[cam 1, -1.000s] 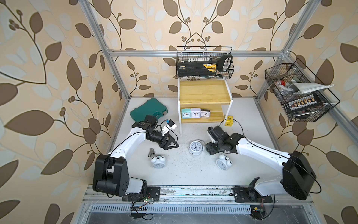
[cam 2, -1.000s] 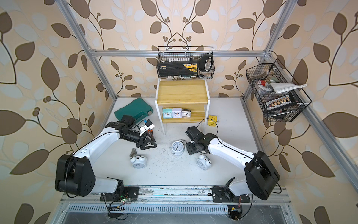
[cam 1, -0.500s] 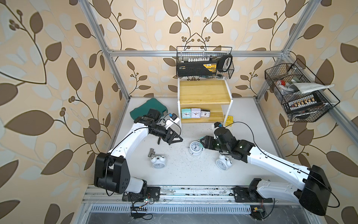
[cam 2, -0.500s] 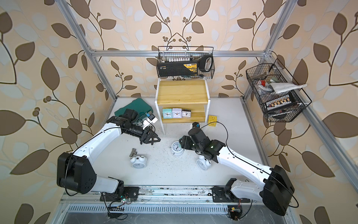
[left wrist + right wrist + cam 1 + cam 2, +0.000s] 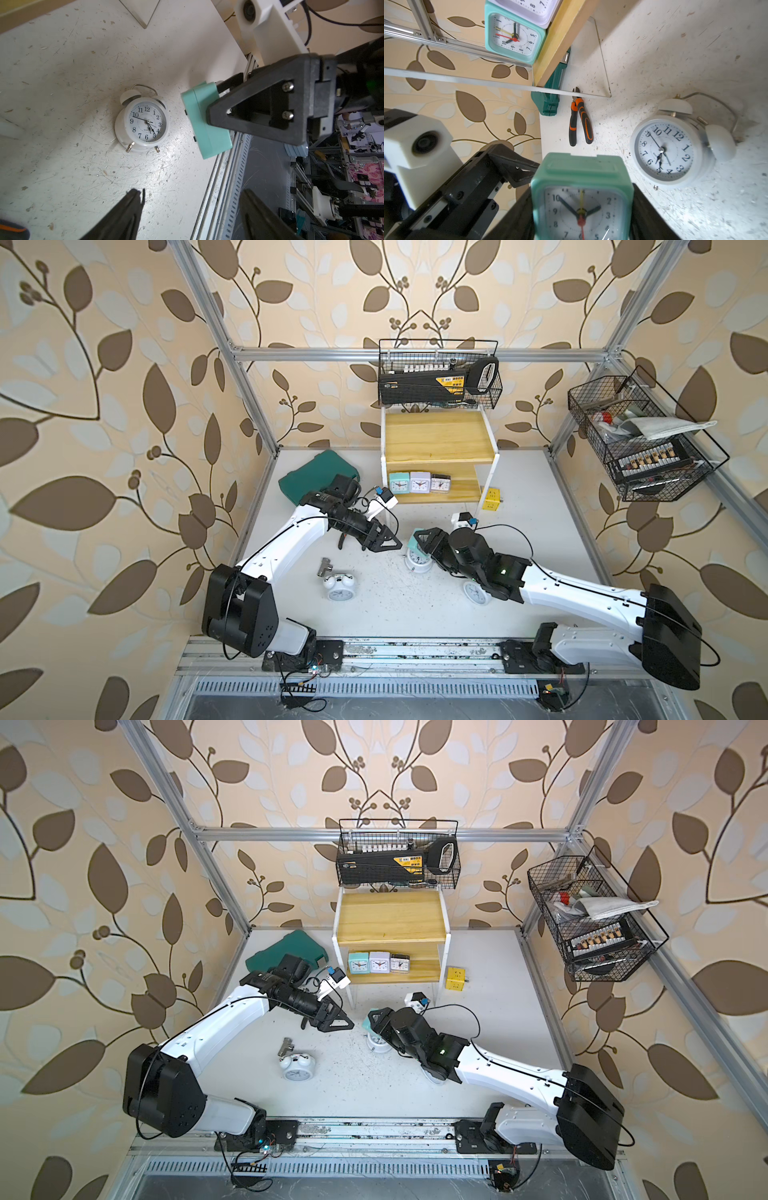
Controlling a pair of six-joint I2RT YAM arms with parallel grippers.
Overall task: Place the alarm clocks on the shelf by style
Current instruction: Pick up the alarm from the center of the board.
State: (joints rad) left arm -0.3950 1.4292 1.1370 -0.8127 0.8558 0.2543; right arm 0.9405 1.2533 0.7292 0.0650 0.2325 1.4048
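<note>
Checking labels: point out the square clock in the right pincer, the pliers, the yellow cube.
held square clock (image 5: 581,211), right wrist view, centre of the dial.
pliers (image 5: 586,126), right wrist view, on one orange-black handle.
yellow cube (image 5: 491,500), a top view, its middle.

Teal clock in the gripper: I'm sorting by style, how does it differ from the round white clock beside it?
The teal clock is square and bell-less; the round white clock has twin bells and feet. The teal clock is gripped by the right gripper; the round white clock lies on the table. Both have white dials.
</note>
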